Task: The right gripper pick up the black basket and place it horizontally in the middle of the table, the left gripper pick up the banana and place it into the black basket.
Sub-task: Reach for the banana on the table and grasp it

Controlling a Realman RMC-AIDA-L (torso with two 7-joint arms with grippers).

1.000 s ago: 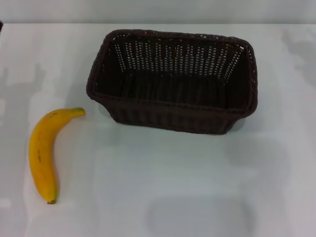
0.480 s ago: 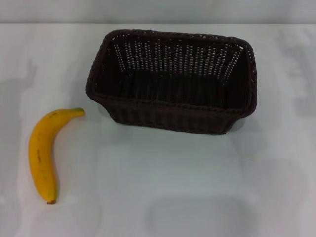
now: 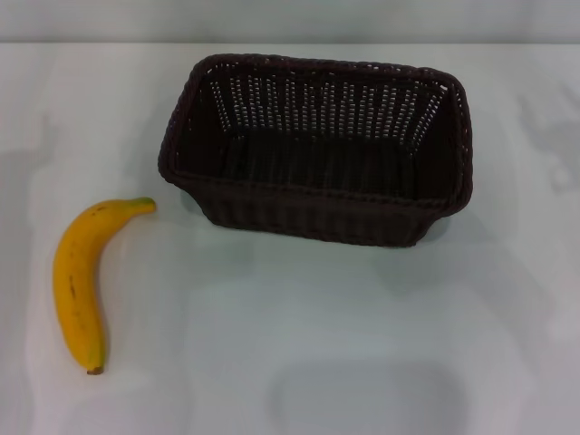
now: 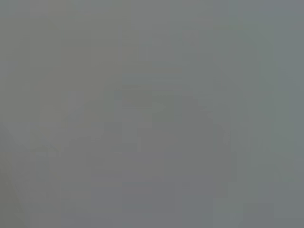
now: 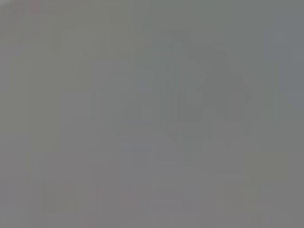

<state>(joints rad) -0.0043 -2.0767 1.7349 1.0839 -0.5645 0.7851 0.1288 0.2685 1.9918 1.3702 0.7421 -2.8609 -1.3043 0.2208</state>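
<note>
The white desk (image 3: 299, 344) carries the black basket (image 3: 315, 149), a dark woven rectangle, upright and open, with a braided rim. The yellow banana (image 3: 80, 281), green at the stem, lies left of the basket, well apart. No tool is visible, so its state cannot be told

A pale wall (image 3: 290, 18), seemingly, runs behind.

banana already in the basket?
No, in the head view the banana lies on the bare table to the left of the black basket, apart from it.
</note>
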